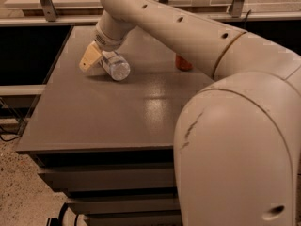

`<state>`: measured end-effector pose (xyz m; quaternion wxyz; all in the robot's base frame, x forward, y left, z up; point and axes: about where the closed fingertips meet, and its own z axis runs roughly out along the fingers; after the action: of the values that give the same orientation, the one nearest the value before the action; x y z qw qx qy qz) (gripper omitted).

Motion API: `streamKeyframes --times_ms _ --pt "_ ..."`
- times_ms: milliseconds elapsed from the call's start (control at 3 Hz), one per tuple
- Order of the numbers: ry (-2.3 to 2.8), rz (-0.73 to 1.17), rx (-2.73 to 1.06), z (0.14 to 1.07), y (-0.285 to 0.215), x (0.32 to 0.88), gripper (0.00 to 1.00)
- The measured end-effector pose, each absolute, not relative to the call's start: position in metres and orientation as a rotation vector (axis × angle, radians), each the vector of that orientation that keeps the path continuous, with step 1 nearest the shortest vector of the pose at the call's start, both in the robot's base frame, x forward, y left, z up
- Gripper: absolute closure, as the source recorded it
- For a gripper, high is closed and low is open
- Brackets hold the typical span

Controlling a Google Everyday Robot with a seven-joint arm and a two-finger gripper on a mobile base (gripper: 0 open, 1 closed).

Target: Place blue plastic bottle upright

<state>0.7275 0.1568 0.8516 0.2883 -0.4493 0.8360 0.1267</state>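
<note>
The blue plastic bottle [115, 67] is a clear plastic bottle lying on its side on the dark grey table [117, 112], towards the far left, with its base turned to the camera. My gripper [100, 61] is right at the bottle, reaching down from the arm above, with its tan tip open beside the bottle's left side. The bottle's cap end is hidden under the gripper and wrist.
A red can [183, 63] stands behind the arm at the table's middle back, mostly hidden. My arm's large shoulder [235, 159] fills the right foreground. A shelf with metal posts [44, 1] runs along the back. Drawers sit below the table's front edge.
</note>
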Motion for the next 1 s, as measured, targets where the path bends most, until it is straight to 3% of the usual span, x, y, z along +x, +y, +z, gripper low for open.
streamKeyframes --times_ms 1000 --pt "2.249 0.330 -1.322 0.8505 0.1580 0.7249 0.87"
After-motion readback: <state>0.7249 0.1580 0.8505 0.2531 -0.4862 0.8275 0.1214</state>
